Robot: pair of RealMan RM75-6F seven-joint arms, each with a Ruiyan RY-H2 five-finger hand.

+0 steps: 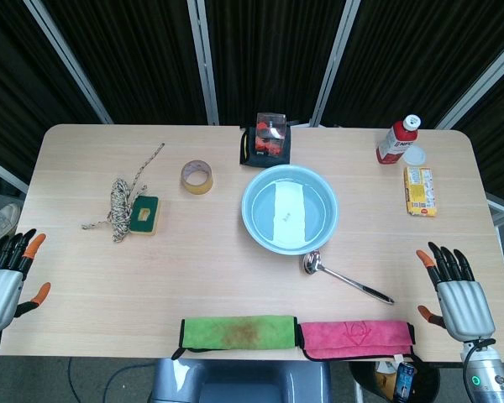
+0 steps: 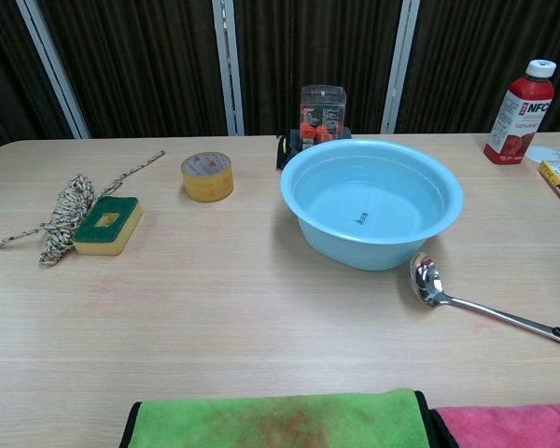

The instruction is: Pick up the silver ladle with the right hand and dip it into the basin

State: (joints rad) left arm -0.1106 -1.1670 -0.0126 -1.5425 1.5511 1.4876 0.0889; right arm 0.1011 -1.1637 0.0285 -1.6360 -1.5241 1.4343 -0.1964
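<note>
Nothing grabbed yet, pre-reach stage. Silver metal ladle [image 1: 346,276] seen lower right of centre, bowl just beside light blue plastic basin [image 1: 290,209]. Right hand [image 1: 455,289] parked lower right, fingers spread, empty. Reach toward handle probably needed next.

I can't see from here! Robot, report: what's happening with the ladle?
Both hands open, left hand and right hand at table edge. Silver ladle untouched, lying beside the basin. Nothing in the way.
</note>
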